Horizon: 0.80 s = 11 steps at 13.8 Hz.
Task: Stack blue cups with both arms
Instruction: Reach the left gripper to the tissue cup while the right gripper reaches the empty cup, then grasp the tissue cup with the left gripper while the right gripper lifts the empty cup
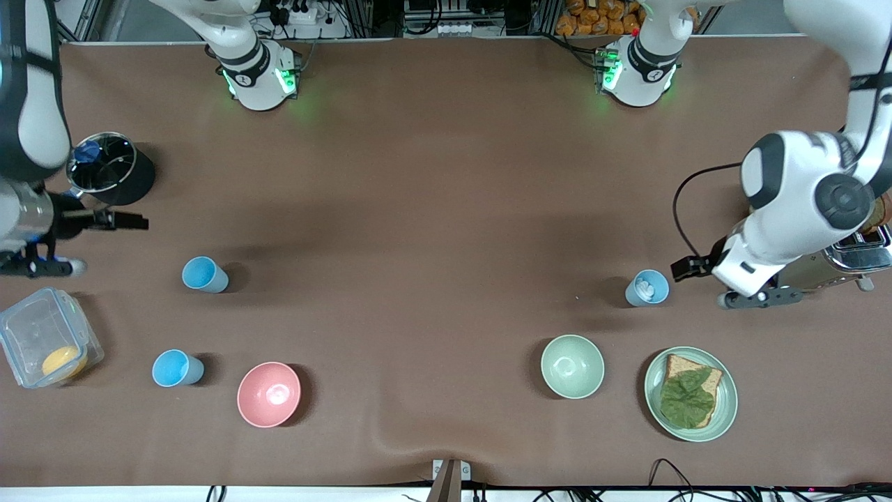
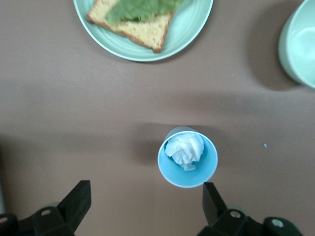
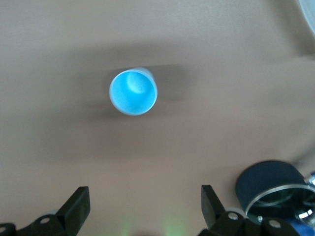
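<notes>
Three blue cups stand upright on the brown table. One cup (image 1: 204, 274) (image 3: 133, 91) stands toward the right arm's end, and a second (image 1: 177, 368) stands nearer to the front camera, beside the pink bowl. The third cup (image 1: 647, 288) (image 2: 187, 157), toward the left arm's end, holds a crumpled white wad. My left gripper (image 1: 686, 266) (image 2: 146, 189) hangs open above the table beside this third cup. My right gripper (image 1: 129, 222) (image 3: 145, 189) hangs open over bare table between the black container and the first cup. Neither gripper holds anything.
A pink bowl (image 1: 269, 394), a pale green bowl (image 1: 572, 366) (image 2: 301, 46) and a green plate (image 1: 725, 411) (image 2: 197, 29) with bread and lettuce stand near the front. A black container (image 1: 111, 169) (image 3: 273, 189), a clear box (image 1: 42, 345) and a metal toaster (image 1: 860, 254) stand at the table's ends.
</notes>
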Each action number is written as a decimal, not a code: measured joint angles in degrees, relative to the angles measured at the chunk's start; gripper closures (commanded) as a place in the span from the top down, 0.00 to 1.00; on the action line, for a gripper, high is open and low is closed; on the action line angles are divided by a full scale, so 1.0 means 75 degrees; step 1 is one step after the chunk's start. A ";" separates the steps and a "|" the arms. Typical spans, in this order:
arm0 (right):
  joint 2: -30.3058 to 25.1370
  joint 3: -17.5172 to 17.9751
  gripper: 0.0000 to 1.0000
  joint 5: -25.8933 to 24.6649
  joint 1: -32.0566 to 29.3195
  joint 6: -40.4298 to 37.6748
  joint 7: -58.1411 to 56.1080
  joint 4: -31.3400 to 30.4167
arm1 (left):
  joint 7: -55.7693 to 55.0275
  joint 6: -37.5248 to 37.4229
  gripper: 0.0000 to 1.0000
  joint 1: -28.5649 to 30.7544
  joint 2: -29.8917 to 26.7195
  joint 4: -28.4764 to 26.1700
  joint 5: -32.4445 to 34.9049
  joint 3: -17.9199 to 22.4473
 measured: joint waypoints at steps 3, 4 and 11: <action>0.0603 0.0008 1.00 -0.0007 -0.0024 0.0572 -0.0017 0.0002 | 0.0008 0.0547 0.87 0.0001 0.0621 -0.0046 0.0000 0.0001; 0.0792 0.0021 1.00 -0.0014 -0.0020 0.0834 -0.0061 0.0000 | 0.0008 0.0665 0.83 0.0001 0.0798 -0.0047 0.0000 -0.0001; 0.1887 0.0051 1.00 -0.0108 -0.0007 0.1908 -0.0512 0.0005 | 0.0012 0.1089 0.00 -0.0037 0.1365 -0.0048 0.0000 -0.0063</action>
